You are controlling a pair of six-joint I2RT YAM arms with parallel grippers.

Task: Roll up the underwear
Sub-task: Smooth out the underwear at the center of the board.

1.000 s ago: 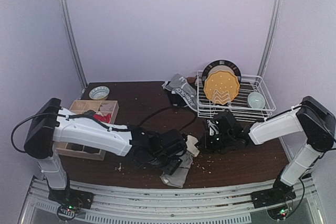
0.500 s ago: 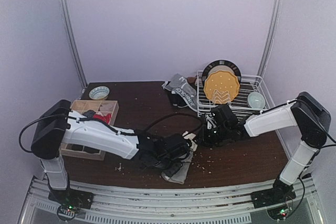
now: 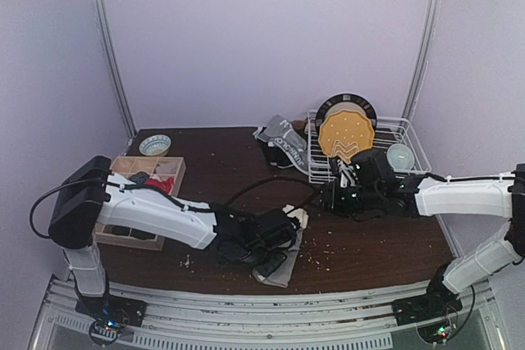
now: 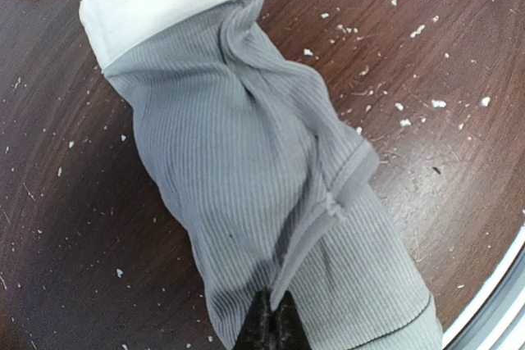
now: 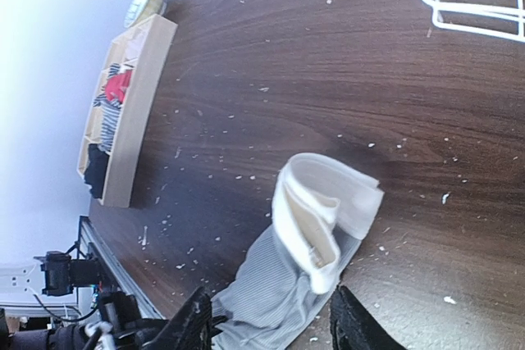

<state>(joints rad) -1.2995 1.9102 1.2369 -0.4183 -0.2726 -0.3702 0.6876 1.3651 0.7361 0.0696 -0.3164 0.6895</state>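
From above, the left gripper (image 3: 275, 245) sits on the grey underwear (image 3: 285, 266), which lies near the middle of the worktop's near edge. The right gripper (image 3: 336, 198) hovers apart from it, beside the dish rack (image 3: 414, 171).

The left wrist view shows that gripper's fingers (image 4: 259, 324) closed on a thin fold of the ribbed cloth.

In the right wrist view the fingers (image 5: 195, 321) are spread and hold nothing, near the white waistband (image 5: 316, 211).

So slim a pinch may slip, and a pull could drag the cloth over the near edge.

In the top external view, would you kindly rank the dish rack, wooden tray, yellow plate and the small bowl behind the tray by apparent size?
Largest to smallest: dish rack, wooden tray, yellow plate, small bowl.
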